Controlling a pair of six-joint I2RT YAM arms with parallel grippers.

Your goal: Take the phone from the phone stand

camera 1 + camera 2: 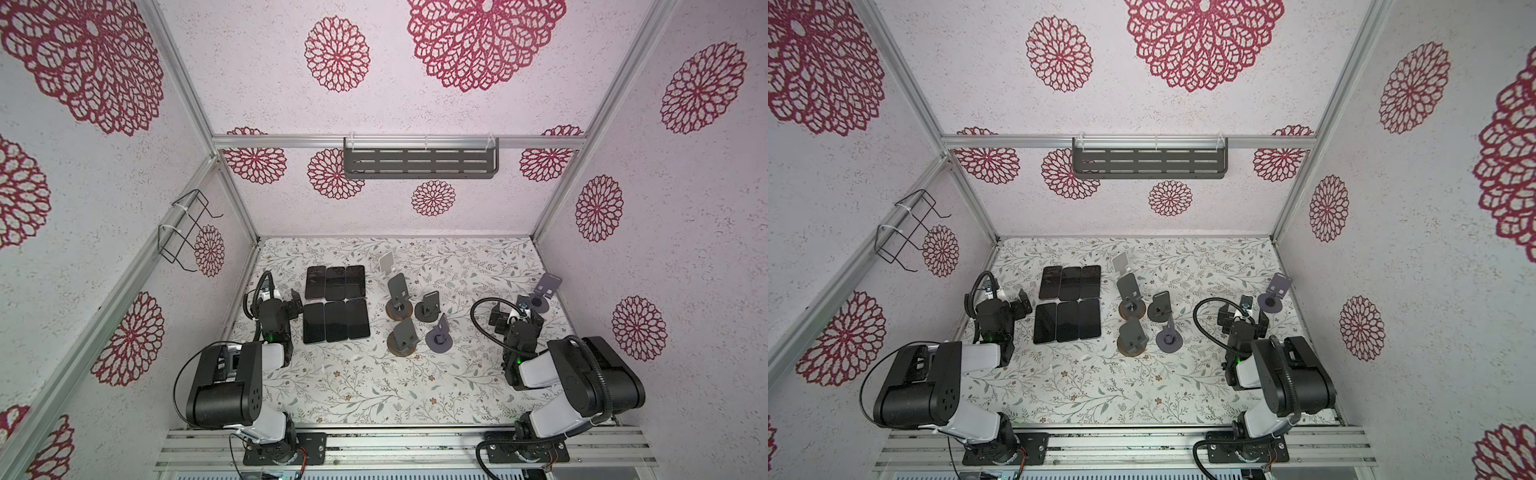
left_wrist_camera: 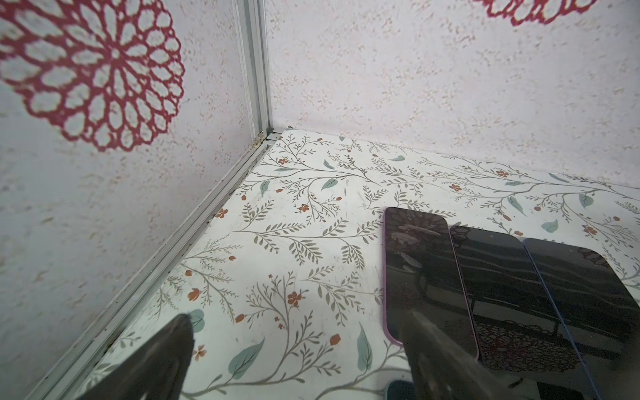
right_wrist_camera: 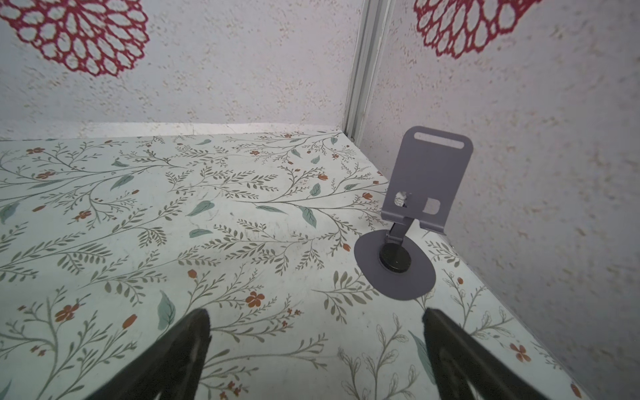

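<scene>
Several dark phones (image 1: 336,301) (image 1: 1069,303) lie flat, screens up, in two rows on the left of the floral table. Phone stands (image 1: 403,336) (image 1: 1131,334) cluster mid-table, and I see no phone on any of them. A purple stand (image 1: 544,291) (image 3: 427,180) stands bare by the right wall. My left gripper (image 1: 296,304) (image 2: 298,329) is open just left of the phones; in the left wrist view one finger (image 2: 426,343) overlaps the corner of the purple-edged phone (image 2: 419,263). My right gripper (image 1: 514,309) (image 3: 315,322) is open over bare table, short of the purple stand.
A white stand (image 1: 386,264) is the farthest back of the cluster. A grey slotted shelf (image 1: 419,160) hangs on the back wall and a wire rack (image 1: 187,226) on the left wall. Aluminium frame rails edge the table (image 2: 194,239).
</scene>
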